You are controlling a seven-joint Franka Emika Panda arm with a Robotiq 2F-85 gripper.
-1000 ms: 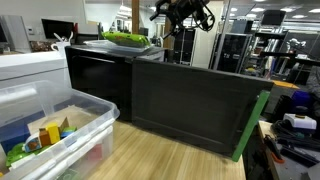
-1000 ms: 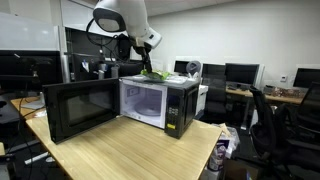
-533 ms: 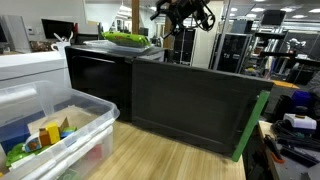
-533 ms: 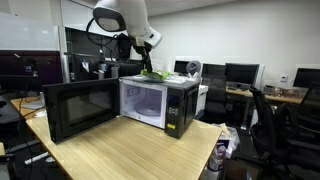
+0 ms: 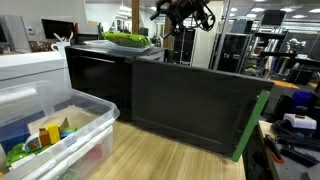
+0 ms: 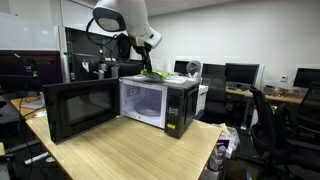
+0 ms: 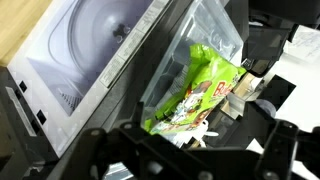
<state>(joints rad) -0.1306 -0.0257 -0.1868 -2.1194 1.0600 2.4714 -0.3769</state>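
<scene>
A black microwave stands on a wooden table with its door swung wide open; the door fills the middle of an exterior view. A green snack bag in a clear plastic tray lies on top of the microwave, seen in both exterior views. My gripper hangs open in front of the bag, its dark fingers spread to either side with nothing between them. It also shows high in front of the microwave. The glass turntable shows inside the cavity.
A clear plastic bin with several coloured items sits near the camera, beside a white appliance. A green strip runs along the edge of the microwave door. Office chairs and monitors lie beyond the table.
</scene>
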